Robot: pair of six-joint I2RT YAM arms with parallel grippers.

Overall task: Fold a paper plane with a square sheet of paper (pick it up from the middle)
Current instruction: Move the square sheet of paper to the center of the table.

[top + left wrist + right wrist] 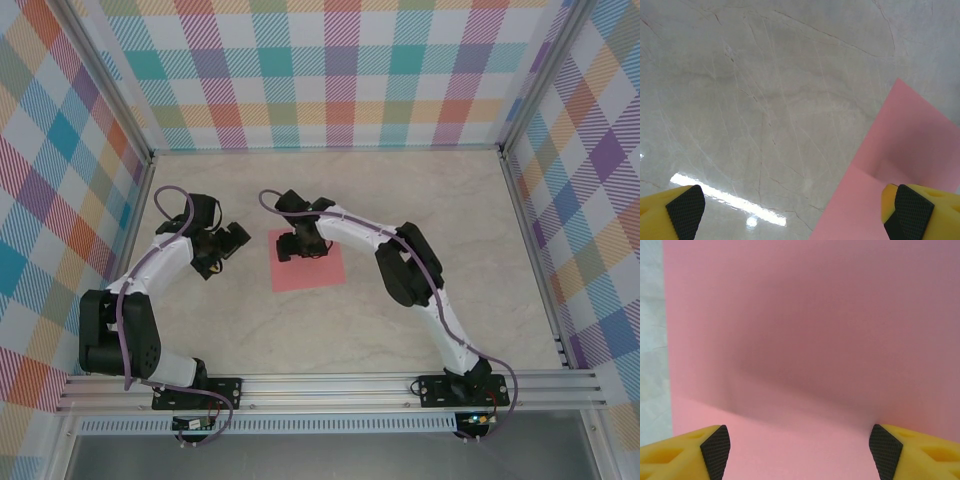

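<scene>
Sheet point(315, 270) is lying unfolded, nothing folded yet
Right gripper point(800, 445) is hovering open over its 11 o'clock part; left gripper point(800, 207) is gaping at 9 o'clock

We log three views: one overhead, two wrist-mounted.
Top external looks down from above and behind the arm bases point(195, 385), far enough off to take in the whole table point(420, 200). Left wrist faces down, close over the table; right wrist closer still. We find the square sheet of paper point(318, 272) common to all three.
</scene>
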